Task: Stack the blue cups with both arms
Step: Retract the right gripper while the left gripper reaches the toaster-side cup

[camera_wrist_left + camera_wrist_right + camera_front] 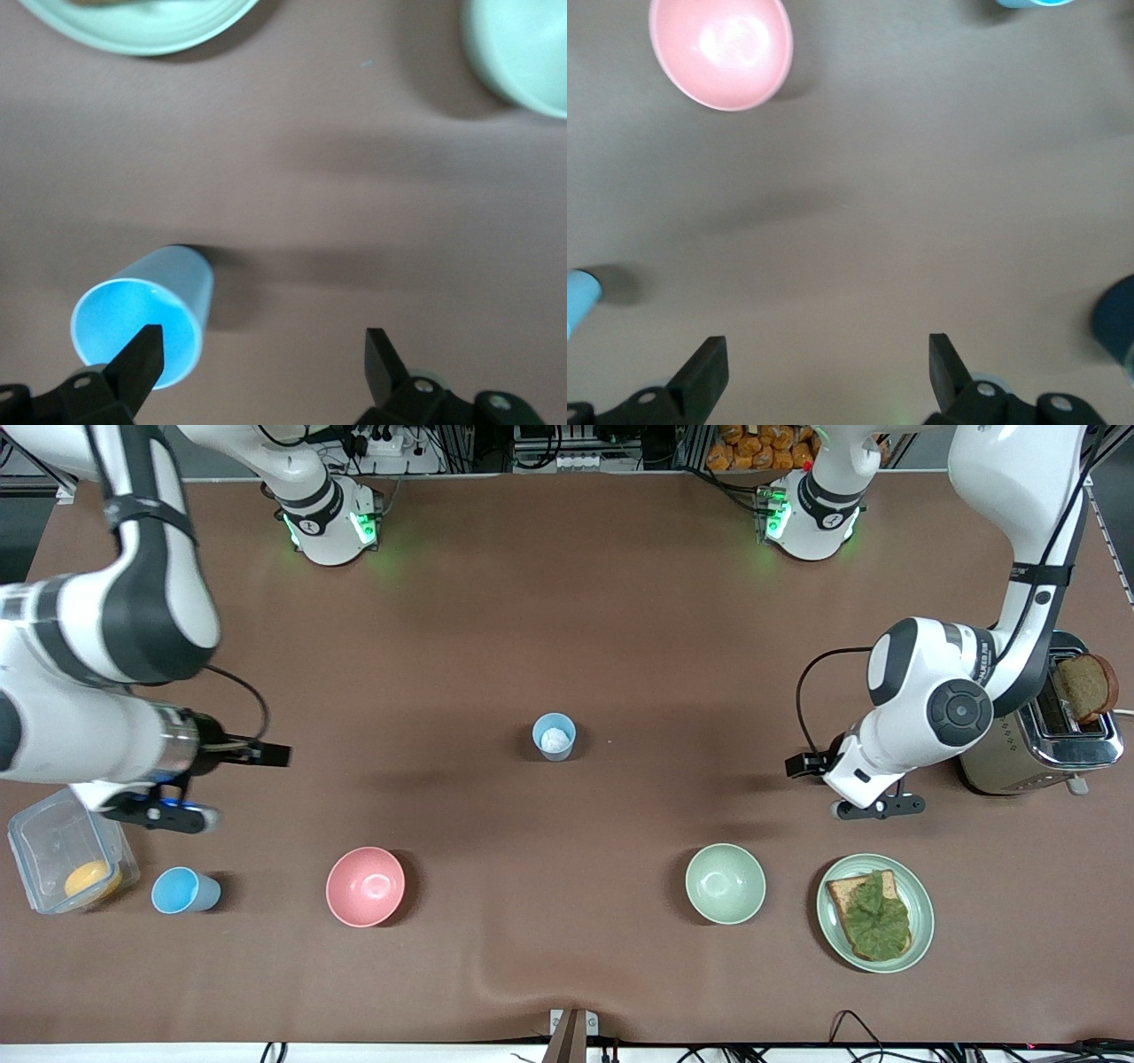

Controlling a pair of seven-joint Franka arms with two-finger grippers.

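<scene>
A pale blue cup (pixel 554 737) with something whitish inside stands at mid-table. A brighter blue cup (pixel 184 890) stands nearer to the front camera at the right arm's end, between the clear box and the pink bowl. A third blue cup (pixel 146 323) stands upright under my left gripper (pixel 263 341), hidden in the front view by the left arm's wrist (pixel 864 766). That gripper is open above it, one fingertip (pixel 142 359) over its rim, holding nothing. My right gripper (pixel 827 347) hangs open and empty over bare table beneath the right wrist (pixel 168 766).
A pink bowl (pixel 365 886) and a pale-green bowl (pixel 725 883) sit nearer to the front camera. A green plate (pixel 923 903) with toast and lettuce lies beside the green bowl. A toaster (pixel 1036 735) holding bread stands at the left arm's end, a clear box (pixel 40 837) at the right arm's.
</scene>
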